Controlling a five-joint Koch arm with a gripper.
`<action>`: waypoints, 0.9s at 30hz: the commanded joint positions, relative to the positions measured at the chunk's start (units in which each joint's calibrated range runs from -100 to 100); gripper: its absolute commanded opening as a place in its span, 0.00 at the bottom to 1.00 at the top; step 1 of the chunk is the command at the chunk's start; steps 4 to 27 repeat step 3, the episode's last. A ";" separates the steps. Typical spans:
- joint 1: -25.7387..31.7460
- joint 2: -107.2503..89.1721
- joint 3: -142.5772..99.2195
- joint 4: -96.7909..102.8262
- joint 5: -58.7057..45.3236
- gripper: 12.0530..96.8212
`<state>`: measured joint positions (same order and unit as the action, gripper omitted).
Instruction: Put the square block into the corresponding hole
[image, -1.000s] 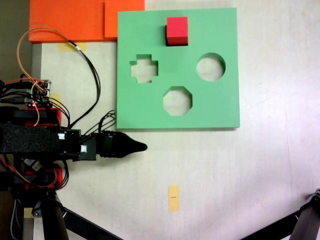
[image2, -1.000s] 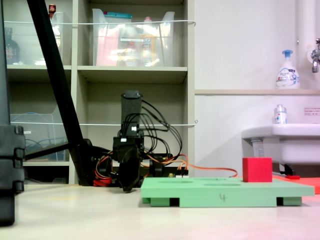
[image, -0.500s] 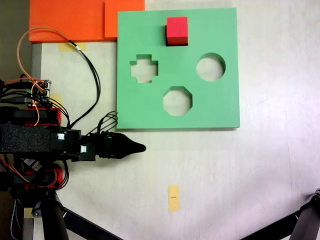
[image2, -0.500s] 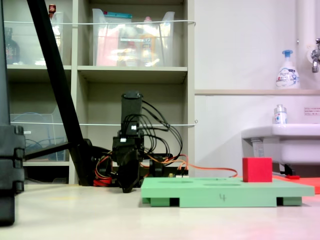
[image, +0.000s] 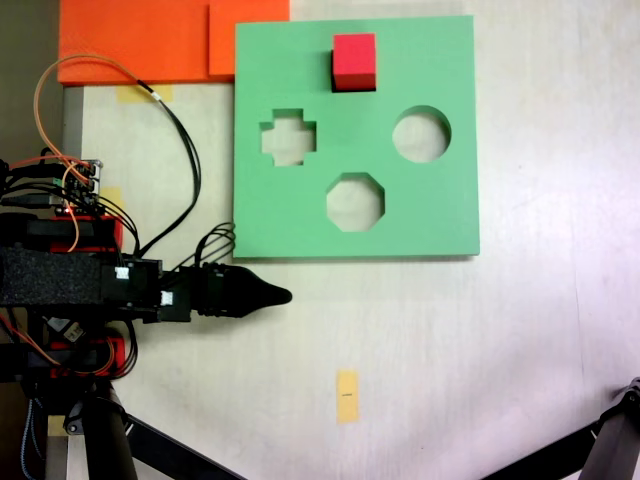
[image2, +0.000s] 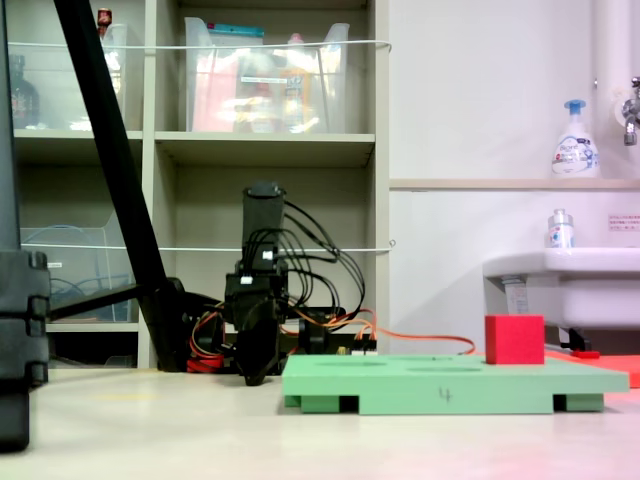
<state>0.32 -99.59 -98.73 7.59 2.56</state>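
Observation:
The square block (image: 354, 60), a red cube, stands on the far strip of the green board (image: 300, 220), with a dark sliver along its left and lower sides. From the side, the block (image2: 514, 339) rises above the board (image2: 440, 385) near its right end. The corresponding hole is hidden; I cannot tell whether the cube sits in it or on the board. My gripper (image: 284, 295) rests low by the table, just off the board's near-left corner, and points right. Its black jaws are shut to a point with nothing held. Seen end-on, the gripper (image2: 255, 372) is left of the board.
The board has a cross cut-out (image: 288, 137), a round one (image: 421, 134) and an octagonal one (image: 355, 201). Orange foam slabs (image: 150, 40) lie beyond its left corner. A yellow tape mark (image: 346, 396) is on the table. Black tripod legs (image: 150, 445) cross the near edge.
The gripper tip has edged very slightly left. The block and the board have not moved.

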 joint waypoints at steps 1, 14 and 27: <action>0.00 -0.41 -1.27 -5.71 -0.24 0.44; 0.00 -0.41 -1.27 -5.71 -0.24 0.44; 0.00 -0.41 -1.27 -5.71 -0.24 0.44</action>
